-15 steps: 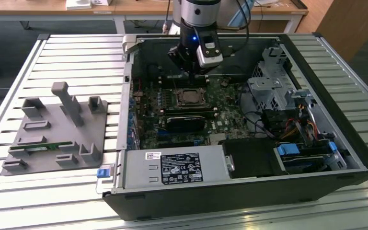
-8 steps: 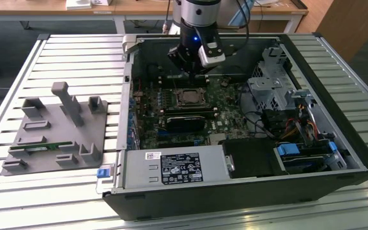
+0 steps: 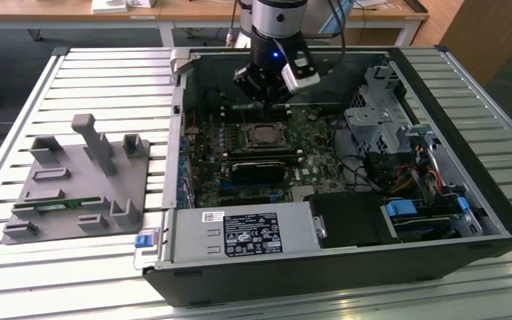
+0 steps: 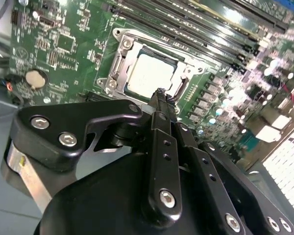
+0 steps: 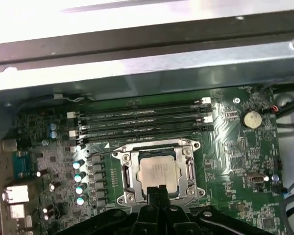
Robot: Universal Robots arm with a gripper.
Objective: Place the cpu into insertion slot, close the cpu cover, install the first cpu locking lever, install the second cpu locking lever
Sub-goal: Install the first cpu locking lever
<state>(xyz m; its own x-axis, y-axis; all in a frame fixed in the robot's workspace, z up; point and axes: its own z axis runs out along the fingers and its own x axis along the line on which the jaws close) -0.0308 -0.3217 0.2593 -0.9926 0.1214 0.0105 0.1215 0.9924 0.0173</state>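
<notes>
Claw [image 3: 269,99] of the single arm hangs inside an open computer case [image 3: 327,273], which lies on its side on a slatted metal bench [image 3: 105,73]. In the exterior view the claw points down at the green motherboard [image 3: 314,170]. The cpu [image 3: 264,137], a pale metal square, sits on the board a little nearer the camera than the claw tip and close under it. A grey plastic fixture [image 3: 78,180] rests on the bench close beside the case, on the exterior view's left.

In the second wrist view the two black fingers [image 4: 159,147] run side by side and meet at the tip, drawn together with nothing seen between them. The cpu [image 4: 149,73] lies flat in the insertion slot [image 4: 116,34], just beyond the tip, straight ahead along the fingers' long axis. The cpu cover [image 4: 120,66], a silver frame, appears to lie down around the chip, which shows through its window. The tip sits at the slot's near edge; whether it touches the frame is unclear. A round coin battery [image 4: 33,78] sits on the board, off to one side.

In the first wrist view the closed fingertips [image 5: 152,193] again line up with the middle of the near side of the cpu [image 5: 159,171]. The cover frame [image 5: 133,171] borders the chip on all sides. Long black memory slots [image 5: 142,120] run across the board on the far side of the socket. Whether either locking lever is latched cannot be told.
</notes>
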